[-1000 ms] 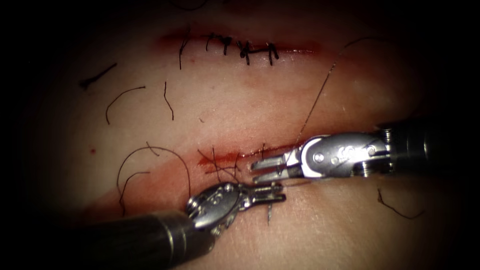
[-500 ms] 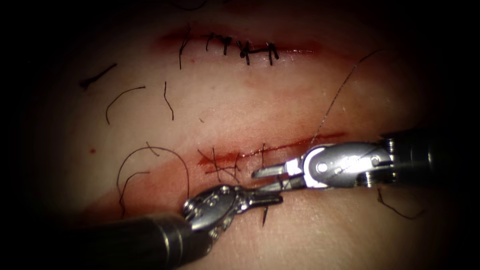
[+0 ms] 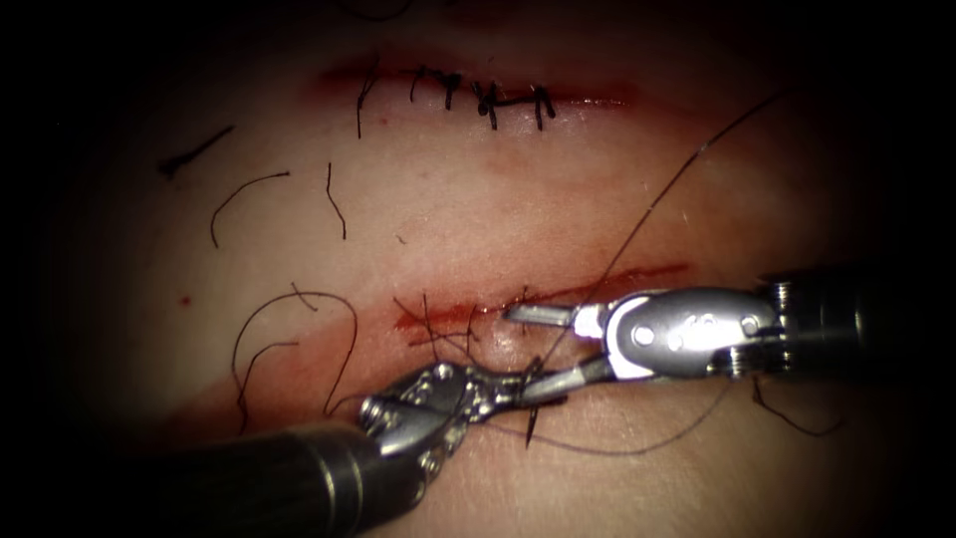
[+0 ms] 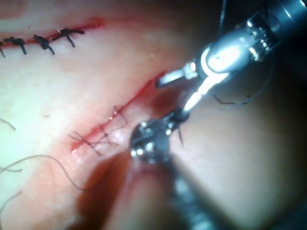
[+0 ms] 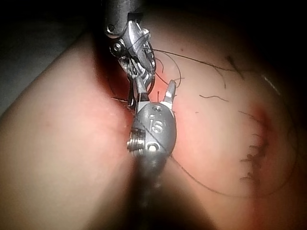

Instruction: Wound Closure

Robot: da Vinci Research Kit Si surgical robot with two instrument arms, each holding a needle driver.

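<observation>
The left end effector [image 3: 533, 387] is gripping a dark bit, seemingly the needle [image 3: 531, 423], just below the partly stitched cut [image 3: 558, 296], apparently to present it. The right end effector [image 3: 543, 349] is standing wide, holding nothing, one jaw reaching toward that grip. Thread [image 3: 677, 179] is trailing toward the tissue's [image 3: 448, 199] upper right edge.
</observation>
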